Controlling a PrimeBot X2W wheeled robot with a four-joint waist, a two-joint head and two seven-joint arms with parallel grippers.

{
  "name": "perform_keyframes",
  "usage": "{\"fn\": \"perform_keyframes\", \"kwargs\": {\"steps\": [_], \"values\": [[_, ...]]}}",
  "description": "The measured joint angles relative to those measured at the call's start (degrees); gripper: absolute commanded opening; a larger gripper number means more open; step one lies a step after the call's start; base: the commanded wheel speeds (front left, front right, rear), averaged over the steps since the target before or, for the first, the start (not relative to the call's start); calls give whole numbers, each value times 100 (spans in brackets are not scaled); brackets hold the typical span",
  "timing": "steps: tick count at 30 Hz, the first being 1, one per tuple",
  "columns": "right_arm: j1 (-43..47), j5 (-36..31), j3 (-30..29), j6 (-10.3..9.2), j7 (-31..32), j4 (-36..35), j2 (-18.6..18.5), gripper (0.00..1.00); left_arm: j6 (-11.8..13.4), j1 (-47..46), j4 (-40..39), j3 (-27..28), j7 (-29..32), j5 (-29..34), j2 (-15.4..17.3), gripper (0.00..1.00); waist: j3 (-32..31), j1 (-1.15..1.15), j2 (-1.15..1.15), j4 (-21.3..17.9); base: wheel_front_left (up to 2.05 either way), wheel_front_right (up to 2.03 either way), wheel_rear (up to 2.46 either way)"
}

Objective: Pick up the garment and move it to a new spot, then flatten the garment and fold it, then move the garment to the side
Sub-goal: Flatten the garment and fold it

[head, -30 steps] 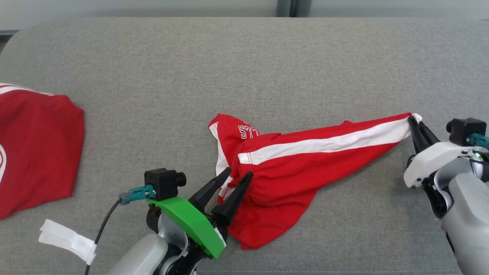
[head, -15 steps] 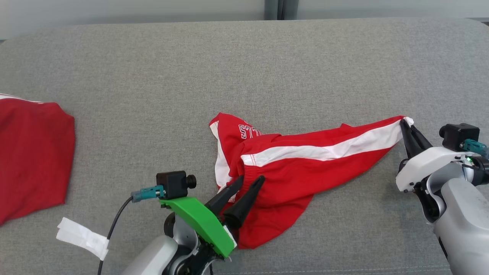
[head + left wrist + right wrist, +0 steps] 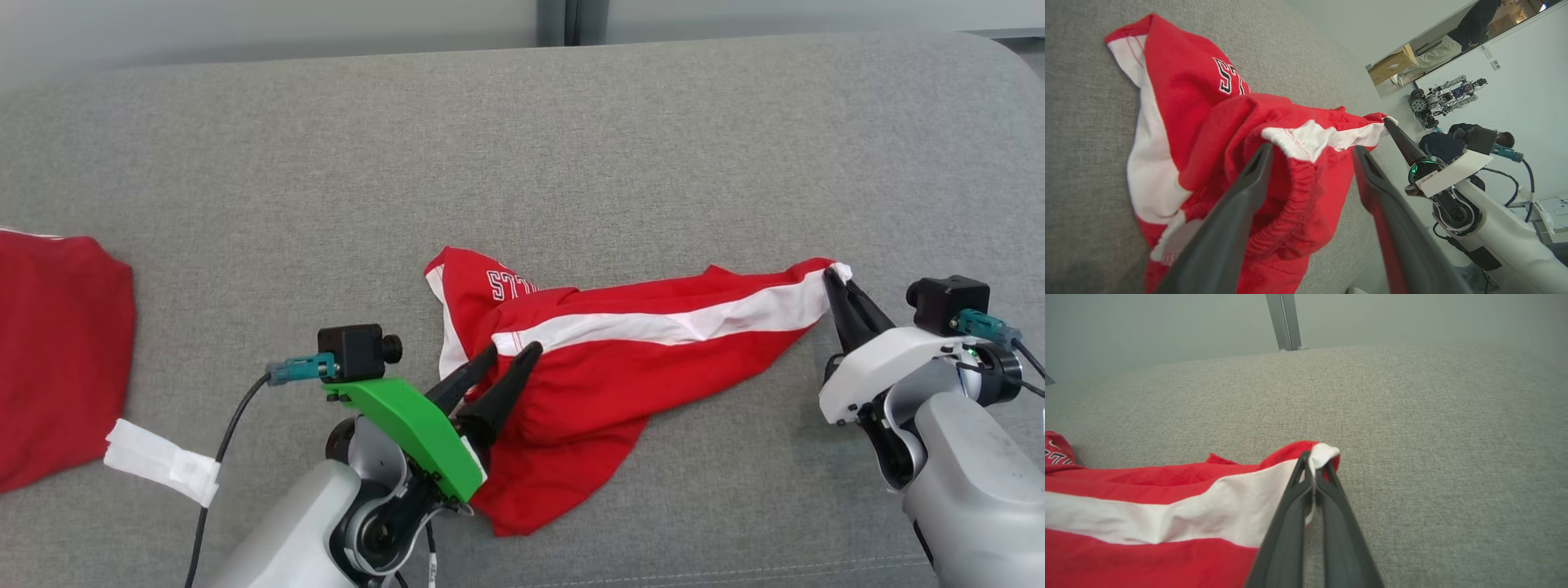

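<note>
Garment (image 3: 604, 367) stretched near the grey cushion's (image 3: 522, 147) front edge.
Right gripper (image 3: 831, 274) jaws clamp its striped corner; left gripper (image 3: 513, 349) jaws gape astride the waistband.

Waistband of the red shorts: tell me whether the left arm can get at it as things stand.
Probably yes. The left tool is open with the gathered waistband between its fingers, nothing in the way; the right tool pinches the shorts at the far corner.
</note>
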Motion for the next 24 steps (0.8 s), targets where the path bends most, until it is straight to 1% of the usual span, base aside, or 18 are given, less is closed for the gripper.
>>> {"fn": "perform_keyframes", "kwargs": {"steps": [1, 2, 4, 5, 6, 13, 16, 18, 21, 23, 24], "values": [[5, 0, 3, 0, 0, -1, 2, 0, 12, -45, 36, 0, 11, 2, -1, 81, -1, 0, 0, -22, 0, 0, 0], [7, 0, 2, 0, 0, -4, 4, 0, 13, -83, 71, 1, 12, 2, -2, 76, -1, 0, 0, -42, 0, 0, 0], [12, 0, 2, 0, 0, -19, 11, 0, 13, -138, 114, -14, 64, 4, -7, 45, 0, 0, 0, -79, 0, 0, 0], [18, 0, 3, 0, 0, -20, 16, 0, 14, -157, 125, -40, 93, 12, -7, 20, -1, 0, 0, -97, 0, 0, 0], [25, 0, 3, 0, 0, -24, 23, 0, 14, -171, 133, -76, 112, 15, -10, 0, 0, 0, 0, -113, 0, 0, 0], [105, 1, -25, 0, 0, -83, 25, 0, 13, -218, 289, -144, 163, 23, -130, 0, 20, 0, 0, -156, 0, 0, 0], [105, -1, -43, 0, 0, -222, 19, 0, 2, -328, 312, -113, 96, 88, -137, 0, -1, 0, 0, -147, 0, 0, 0], [92, -1, -57, 0, 0, -392, 9, 0, -18, -447, 277, 16, 8, 141, -116, 0, -41, 0, 0, -136, 0, 0, 0], [-77, 18, -102, 1, 0, -767, -31, 0, -92, -801, 32, 178, -54, 286, 83, 0, -113, 0, 0, -127, 0, 0, 0], [-323, 96, -185, 1, 0, -1071, -109, 0, -146, -1154, -230, 288, -56, 481, 304, 0, -179, 0, 0, -124, 0, 0, 0], [-323, 96, -185, 1, 0, -1071, -109, 0, -146, -1154, -230, 288, -56, 481, 304, 0, -179, 0, 0, -124, 0, 0, 0]]}}
